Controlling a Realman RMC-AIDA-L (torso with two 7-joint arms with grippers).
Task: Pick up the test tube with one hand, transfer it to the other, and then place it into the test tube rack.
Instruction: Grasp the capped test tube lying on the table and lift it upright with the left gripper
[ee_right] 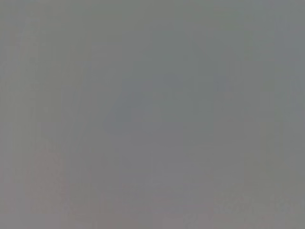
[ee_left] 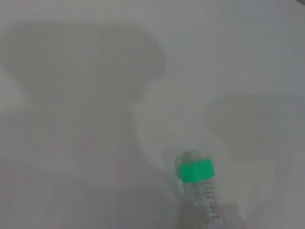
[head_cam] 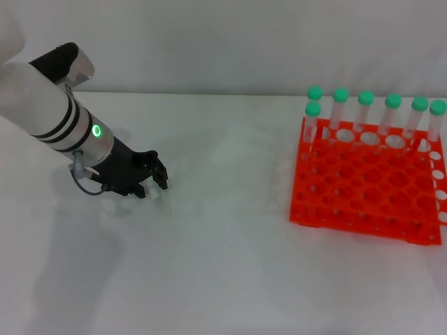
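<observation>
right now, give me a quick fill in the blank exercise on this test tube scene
1. The test tube rack is bright ____.
2. The tubes standing in the rack have ____ caps.
3. The only hand in the head view is the ____ hand, low over the white table.
4. In the left wrist view, the test tube has a ____ cap.

Missing words: orange; green; left; green

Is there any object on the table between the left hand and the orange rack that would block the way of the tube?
Nothing visible stands there. The left hand is low over the table on the left, with the test tube close below its wrist camera. The test tube rack stands far right; only bare table lies between. The rack's front holes are free.
</observation>
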